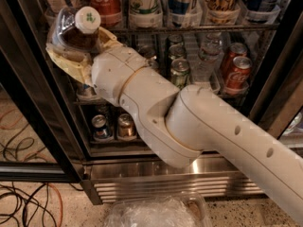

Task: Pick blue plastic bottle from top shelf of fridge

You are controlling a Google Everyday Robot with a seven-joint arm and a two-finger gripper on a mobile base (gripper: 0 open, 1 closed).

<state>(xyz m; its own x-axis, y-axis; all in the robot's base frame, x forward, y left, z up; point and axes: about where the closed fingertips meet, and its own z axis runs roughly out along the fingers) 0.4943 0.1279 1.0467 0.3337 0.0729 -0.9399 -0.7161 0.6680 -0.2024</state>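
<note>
The blue plastic bottle [71,32] is in my pincer [78,45], which is squeezed tight on its sides with soft yellowish pads [57,56]. The bottle is clear and round, with a smooth white cap [88,18]. I hold it by the left end of the top shelf [199,28], a grey wire rack in the black fridge [45,98]. My arm [199,122] is fat and white. Lower down are shiny cans [236,72], a steel base [161,176] with slats, and cables [19,205] on a speckled floor [52,216].

Matt claw [77,44] around glossy plastic bottle [75,30], steel louvres [180,187]
</note>
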